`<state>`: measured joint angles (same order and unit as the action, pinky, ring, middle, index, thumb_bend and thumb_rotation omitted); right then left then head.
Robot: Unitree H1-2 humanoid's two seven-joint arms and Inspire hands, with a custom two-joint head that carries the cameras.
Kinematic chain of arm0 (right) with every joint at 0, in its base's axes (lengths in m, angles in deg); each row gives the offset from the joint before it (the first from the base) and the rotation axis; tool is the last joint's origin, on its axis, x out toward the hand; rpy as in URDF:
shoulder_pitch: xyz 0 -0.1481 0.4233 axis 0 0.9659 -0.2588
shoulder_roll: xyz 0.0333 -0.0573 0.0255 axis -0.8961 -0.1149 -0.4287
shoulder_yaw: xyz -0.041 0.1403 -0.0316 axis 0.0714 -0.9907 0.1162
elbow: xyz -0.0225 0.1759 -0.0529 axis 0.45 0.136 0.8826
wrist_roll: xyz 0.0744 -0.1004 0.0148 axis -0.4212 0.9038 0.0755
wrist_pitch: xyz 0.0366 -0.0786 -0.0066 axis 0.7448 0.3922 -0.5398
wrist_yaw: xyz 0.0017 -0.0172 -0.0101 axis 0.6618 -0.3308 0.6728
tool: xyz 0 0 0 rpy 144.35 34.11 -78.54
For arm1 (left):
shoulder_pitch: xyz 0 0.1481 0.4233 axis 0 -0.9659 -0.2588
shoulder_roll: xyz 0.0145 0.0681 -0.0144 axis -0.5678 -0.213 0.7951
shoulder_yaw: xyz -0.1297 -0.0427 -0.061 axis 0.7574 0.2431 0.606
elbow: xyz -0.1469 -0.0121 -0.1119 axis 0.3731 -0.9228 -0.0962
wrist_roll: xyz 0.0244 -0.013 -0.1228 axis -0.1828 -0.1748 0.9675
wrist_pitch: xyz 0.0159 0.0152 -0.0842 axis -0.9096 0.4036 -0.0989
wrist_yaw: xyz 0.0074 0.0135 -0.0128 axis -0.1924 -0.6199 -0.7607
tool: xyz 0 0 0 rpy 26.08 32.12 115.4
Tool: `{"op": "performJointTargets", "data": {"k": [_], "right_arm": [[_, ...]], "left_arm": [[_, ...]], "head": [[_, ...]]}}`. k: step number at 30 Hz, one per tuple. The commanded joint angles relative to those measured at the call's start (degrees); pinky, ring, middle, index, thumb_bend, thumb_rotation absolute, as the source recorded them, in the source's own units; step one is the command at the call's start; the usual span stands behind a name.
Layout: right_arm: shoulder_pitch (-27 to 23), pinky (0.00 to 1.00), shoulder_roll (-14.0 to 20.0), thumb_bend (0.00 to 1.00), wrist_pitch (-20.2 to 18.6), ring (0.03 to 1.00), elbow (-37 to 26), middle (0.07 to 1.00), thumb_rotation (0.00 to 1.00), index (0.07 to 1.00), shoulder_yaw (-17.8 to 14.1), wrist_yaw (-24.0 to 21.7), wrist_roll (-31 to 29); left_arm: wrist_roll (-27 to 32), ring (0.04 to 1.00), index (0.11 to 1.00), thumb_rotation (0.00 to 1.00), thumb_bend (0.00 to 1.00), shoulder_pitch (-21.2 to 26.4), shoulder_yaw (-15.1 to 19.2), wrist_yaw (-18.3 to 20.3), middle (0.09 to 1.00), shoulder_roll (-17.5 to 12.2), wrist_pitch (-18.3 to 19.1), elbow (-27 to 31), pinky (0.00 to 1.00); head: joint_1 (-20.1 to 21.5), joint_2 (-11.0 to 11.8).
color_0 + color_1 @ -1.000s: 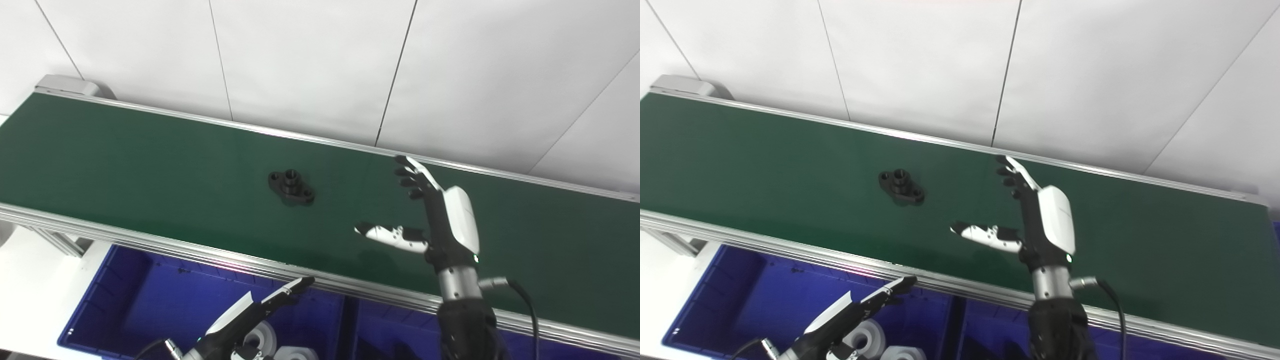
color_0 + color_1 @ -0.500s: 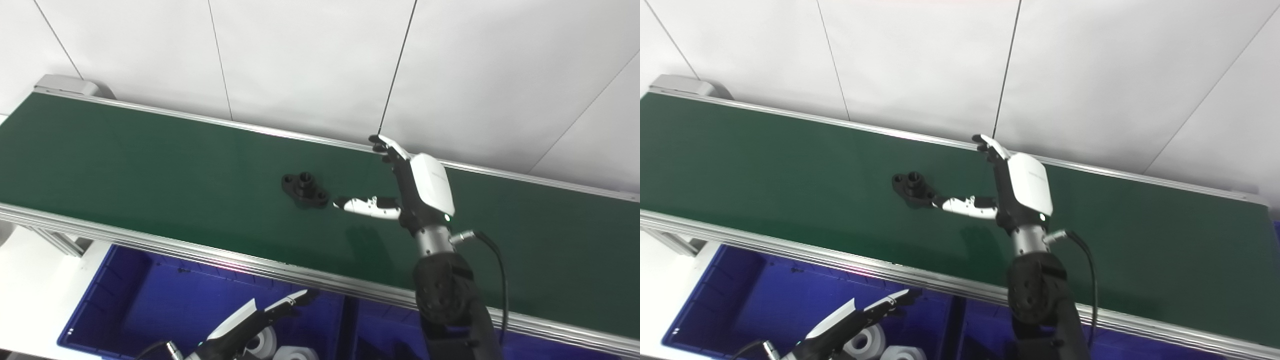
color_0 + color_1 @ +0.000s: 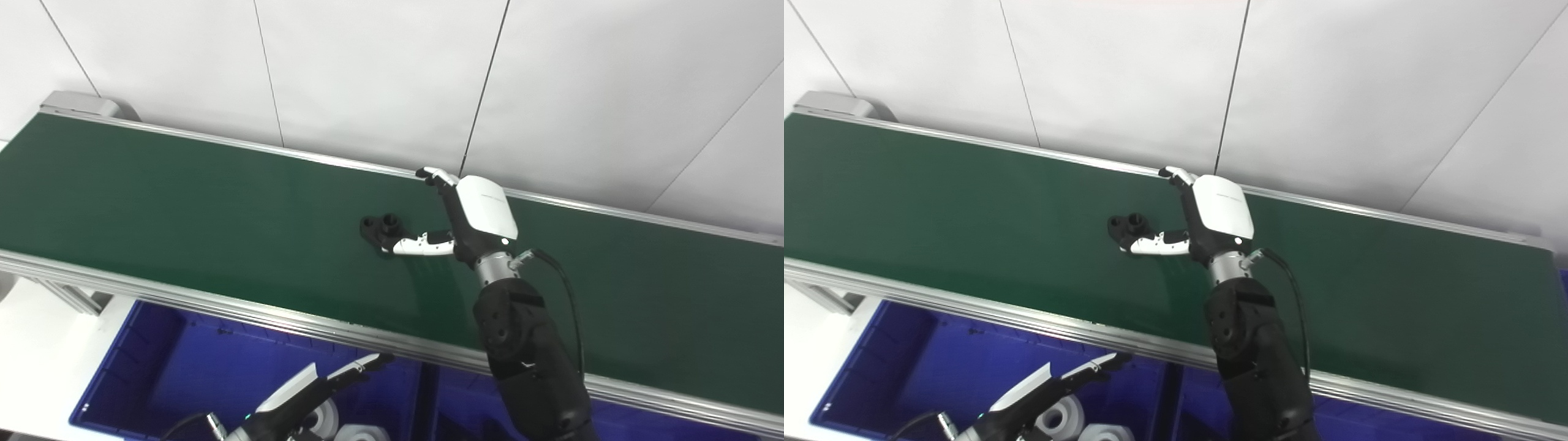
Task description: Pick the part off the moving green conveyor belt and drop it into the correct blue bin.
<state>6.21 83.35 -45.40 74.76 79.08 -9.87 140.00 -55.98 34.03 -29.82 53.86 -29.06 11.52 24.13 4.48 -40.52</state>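
**Right hand at the black part on the belt**

Fingers of the right hand (image 3: pixel 471 214) were spread apart over the green conveyor belt (image 3: pixel 184 208), with the thumb (image 3: pixel 419 244) stretched out sideways toward the black part (image 3: pixel 381 228). That part lay flat on the belt just off the thumb's tip, and the tip overlapped its near edge in both head views; whether the two actually touched could not be told. The other fingers (image 3: pixel 1176 176) reached up and away from the thumb, their tips close to the belt's far metal rail (image 3: pixel 1029 149). Nothing was clamped in the hand, and the part sat on the belt surface, not lifted. The dark forearm (image 3: pixel 1255 355) ran down from the wrist, crossing the near rail (image 3: pixel 214 303) toward the bottom edge of the picture, with a black cable (image 3: pixel 566 288) looping off beside the wrist.

Well below and to the side of the right hand, on the near side of the belt, the left hand (image 3: pixel 312 392) hung over the blue bin (image 3: pixel 141 367), its fingers extended and holding nothing. White round parts (image 3: pixel 1059 416) lay in the bin directly beneath that hand. A second blue bin (image 3: pixel 453 404) sat beside the first, under the right forearm, mostly hidden by it. White wall panels (image 3: pixel 367 73) stood beyond the fingertips of the right hand.
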Motion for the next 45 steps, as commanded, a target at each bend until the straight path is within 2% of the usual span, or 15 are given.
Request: {"op": "performJointTargets", "data": {"k": [1, 14, 23, 30, 35, 41, 45], "right_arm": [[-3.07, 0.71, -0.05, 0.88, -1.03, 0.757, -0.11, 0.796, 0.54, 0.825, 0.31, 0.81, 1.07], [-5.18, 0.71, 2.52, 0.87, -2.75, 0.758, 6.61, 0.797, 0.49, 0.831, 2.47, -0.48, 3.22], [-4.84, 0.72, 4.98, 0.87, -3.38, 0.779, 8.31, 0.816, 0.4, 0.834, 2.88, -3.07, 1.47], [-4.96, 0.69, 6.0, 0.85, -1.5, 0.757, 12.62, 0.78, 0.36, 0.817, 3.11, -0.99, -0.48], [-5.77, 0.66, 5.45, 0.82, -0.75, 0.735, 16.3, 0.757, 0.38, 0.809, 3.83, 1.42, -2.07], [-6.37, 0.6, 4.46, 0.79, -0.14, 0.688, 18.98, 0.718, 0.4, 0.796, 5.19, 4.03, -2.63], [-6.56, 0.59, 3.75, 0.78, -0.23, 0.682, 19.94, 0.713, 0.38, 0.793, 5.99, 5.07, -2.78]], "left_arm": [[-0.09, 0.943, 0.951, 0.56, 1.0, 0.3, -0.32, -1.23, 0.972, 0.21, -2.09, 0.54, 0.89], [-0.01, 0.944, 0.954, 0.57, 1.0, 0.13, -1.56, -2.5, 0.974, 0.61, -2.1, 0.72, 0.89], [-0.89, 0.941, 0.951, 0.56, 1.0, -0.71, -1.72, -3.47, 0.971, 1.68, -2.06, 1.78, 0.89], [-1.25, 0.946, 0.955, 0.57, 1.0, -0.02, -1.57, -3.51, 0.975, 2.45, -2.1, 1.37, 0.89], [-0.97, 0.933, 0.954, 0.58, 1.0, 0.43, -1.6, -3.81, 0.973, 2.24, -2.07, 1.19, 0.85], [-1.16, 0.942, 0.956, 0.59, 1.0, 0.48, -1.25, -3.69, 0.973, 2.37, -2.1, 1.16, 0.89], [-0.45, 0.943, 0.952, 0.58, 1.0, 0.53, -1.34, -3.91, 0.972, 2.36, -2.08, 1.24, 0.89]], "head": [[-0.12, -0.04], [-0.18, -0.53], [0.24, -1.5], [-1.2, -1.32], [-1.48, -1.66], [-2.14, -2.01], [-2.27, -2.44]]}}
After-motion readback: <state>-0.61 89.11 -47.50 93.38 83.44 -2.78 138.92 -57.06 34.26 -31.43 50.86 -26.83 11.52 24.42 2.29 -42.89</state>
